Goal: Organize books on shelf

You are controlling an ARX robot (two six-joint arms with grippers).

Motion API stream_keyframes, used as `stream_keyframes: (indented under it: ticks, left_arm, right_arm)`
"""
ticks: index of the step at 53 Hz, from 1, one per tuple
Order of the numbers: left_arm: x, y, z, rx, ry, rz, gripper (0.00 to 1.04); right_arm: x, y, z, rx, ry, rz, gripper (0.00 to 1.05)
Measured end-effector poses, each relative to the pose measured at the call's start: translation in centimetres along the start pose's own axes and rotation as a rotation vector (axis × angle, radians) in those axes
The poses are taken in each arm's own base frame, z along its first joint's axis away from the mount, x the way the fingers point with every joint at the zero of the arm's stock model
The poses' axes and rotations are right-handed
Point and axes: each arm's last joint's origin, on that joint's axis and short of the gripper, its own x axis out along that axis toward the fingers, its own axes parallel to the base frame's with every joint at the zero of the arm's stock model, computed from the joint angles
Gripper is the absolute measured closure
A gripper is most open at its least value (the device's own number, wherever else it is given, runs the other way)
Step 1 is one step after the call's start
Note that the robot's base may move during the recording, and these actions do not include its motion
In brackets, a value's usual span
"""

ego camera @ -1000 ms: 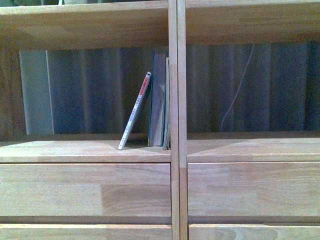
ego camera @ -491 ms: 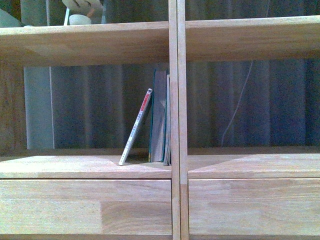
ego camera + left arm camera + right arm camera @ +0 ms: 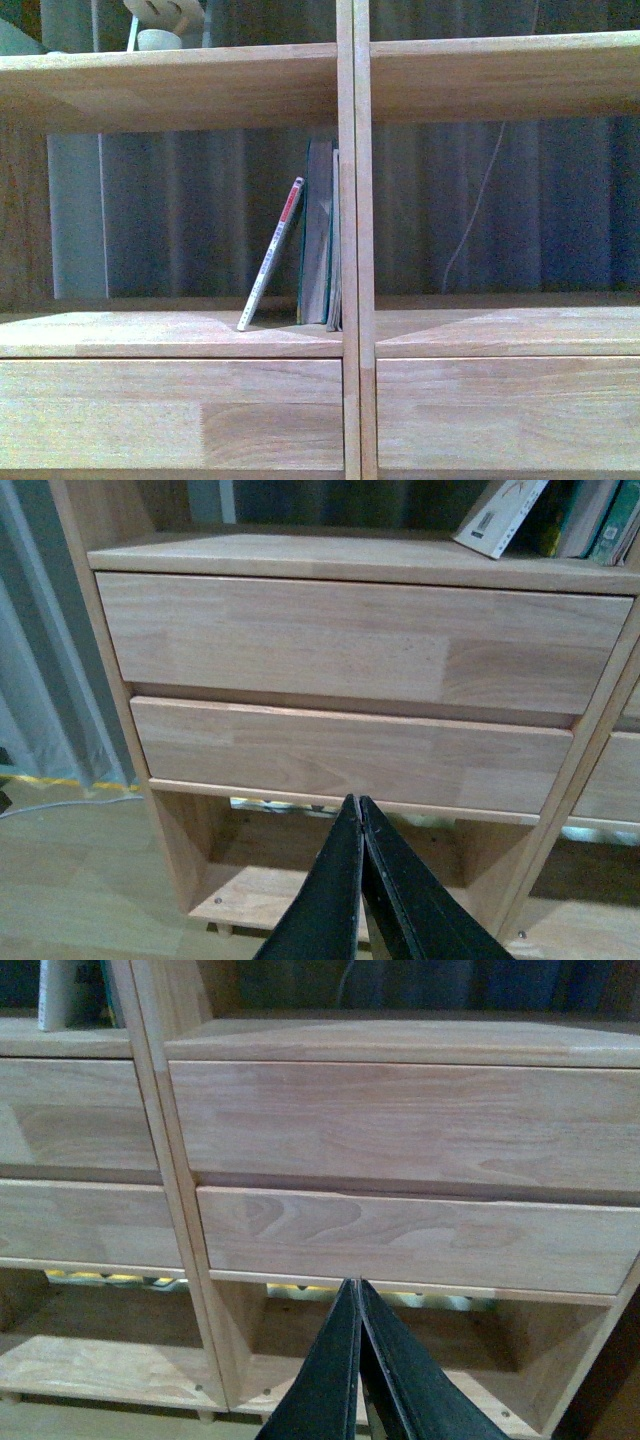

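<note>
- On the left column's open shelf board, we see the thin white paperback (image 3: 271,254) leaning to the right, its foot on the board and its red-and-white spine tipped toward the taller books.
- Just beside it, the slim teal-edged grey books (image 3: 320,233) stand upright, pressed against the central upright of the light wooden shelf (image 3: 354,200).
- Below that board, plain drawer fronts (image 3: 170,415) fill both columns; the right column's open bay holds nothing we can make out.
- On the board above, at far left, a pale rounded object (image 3: 160,25) sits partly cut off; we cannot tell what it is.
- Behind the open back hangs a dark pleated curtain (image 3: 200,210), with a thin pale cord (image 3: 470,215) running down it.
- Our left hand (image 3: 357,810) is pressed together, fingertips meeting, empty, low before the left column's two drawers; the paperback's lower corner (image 3: 500,515) shows above.
- Our right hand (image 3: 355,1290) is likewise pressed together and empty, low before the right column's drawers.
</note>
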Motion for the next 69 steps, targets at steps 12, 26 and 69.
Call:
stream_keyframes:
  ticks: [12,26,69]
  left_arm:
    - [-0.7,0.0,-0.3,0.000,0.000,0.000,1.02]
    - [-1.3,0.0,-0.3,0.000,0.001,0.000,1.02]
    - [-2.8,0.0,-0.6,0.000,0.005,0.000,0.30]
  right_arm:
    - [0.0,0.0,0.0,0.000,-0.006,0.002,1.02]
    - [0.0,0.0,0.0,0.000,-0.006,0.002,1.02]
    - [0.0,0.0,0.1,-0.002,-0.006,0.002,0.38]
